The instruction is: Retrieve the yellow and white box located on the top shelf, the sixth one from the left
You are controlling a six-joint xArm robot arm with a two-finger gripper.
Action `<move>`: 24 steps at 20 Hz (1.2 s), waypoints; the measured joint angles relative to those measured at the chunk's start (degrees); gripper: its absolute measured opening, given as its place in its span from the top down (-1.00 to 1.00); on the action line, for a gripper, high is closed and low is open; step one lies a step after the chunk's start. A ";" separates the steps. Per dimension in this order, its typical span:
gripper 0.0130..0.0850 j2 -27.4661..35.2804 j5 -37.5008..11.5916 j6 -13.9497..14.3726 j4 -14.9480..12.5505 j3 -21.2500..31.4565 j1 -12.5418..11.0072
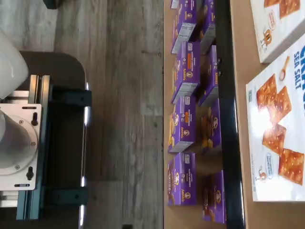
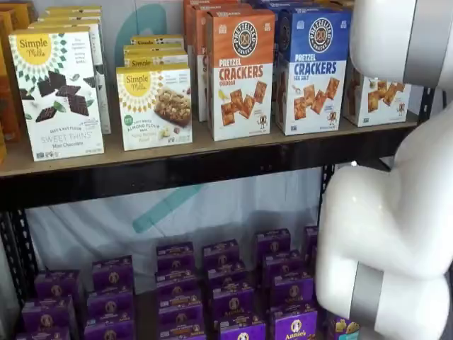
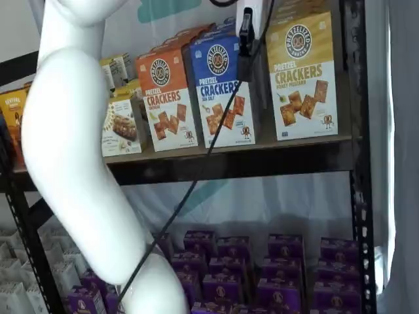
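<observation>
The yellow and white box [image 3: 302, 75] stands upright at the right end of the top shelf [image 3: 262, 160], its front facing out. In a shelf view only its white lower part [image 2: 375, 99] shows past my white arm. My gripper [image 3: 244, 72] hangs from the view's top edge with a cable beside it. It is in front of the blue box [image 3: 219, 88] and just left of the yellow and white box. Its black fingers show side-on, so I cannot tell whether they are open. The wrist view shows no fingers, only the dark mount [image 1: 52, 152].
An orange Pretzel Crackers box [image 2: 239, 71] and the blue one [image 2: 315, 67] stand left of the target; the blue sea salt box also shows in the wrist view [image 1: 276, 133]. Simple Mills boxes [image 2: 60, 92] stand further left. Purple boxes [image 2: 226, 297] fill the lower shelf. A black upright [image 3: 357, 163] stands right of the target.
</observation>
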 joint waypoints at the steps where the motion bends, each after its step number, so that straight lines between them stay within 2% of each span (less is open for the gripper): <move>1: -1.00 -0.26 -0.39 0.07 -1.48 0.26 0.79; 2: -1.00 -1.58 -1.94 0.50 -6.08 1.82 3.76; 3: -1.00 -2.35 -2.74 0.84 -7.43 2.90 4.77; 5: -1.00 -3.18 -3.58 1.27 -7.66 4.26 5.28; 7: -1.00 -4.15 -4.69 1.53 -6.63 5.67 5.22; 11: -1.00 -4.81 -6.00 1.25 -0.81 6.32 2.41; 19: -1.00 -0.88 -2.25 1.51 10.43 -0.55 -4.48; 21: -1.00 -1.94 -4.70 1.65 14.00 0.89 -5.99; 24: -1.00 -5.59 -12.54 1.36 20.38 6.34 -7.68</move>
